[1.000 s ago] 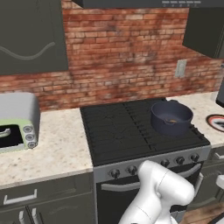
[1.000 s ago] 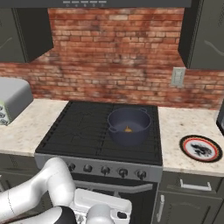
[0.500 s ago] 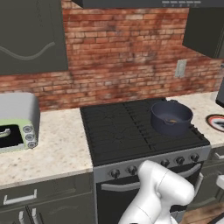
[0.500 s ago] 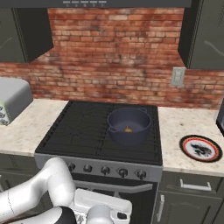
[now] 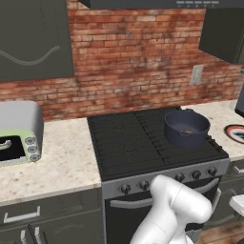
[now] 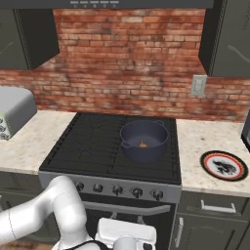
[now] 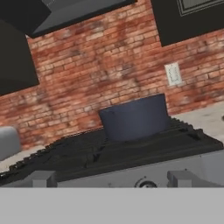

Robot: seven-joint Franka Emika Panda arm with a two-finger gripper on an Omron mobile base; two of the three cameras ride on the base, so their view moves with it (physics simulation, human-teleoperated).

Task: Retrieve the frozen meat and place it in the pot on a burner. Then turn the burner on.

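With the frozen meat already lying in the pot on the right front burner of the stove, only the knobs remain. Risk: five look alike, so the wrong burner may be lit. Whether the gripper's fingers stand apart cannot be told.

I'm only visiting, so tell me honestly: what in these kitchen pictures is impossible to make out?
- Claw: its fingers cannot be made out in the hand view, so open or shut is unknown.
- Meat: a tiny orange speck in the pot; too small to judge its shape. In the hand view the pot's wall hides it.
- Stove knobs: too small in both base views to read their settings.
- Plate: cut off by the right edge of the left base view.
- Toaster oven: cut off by the left edge of the right base view.
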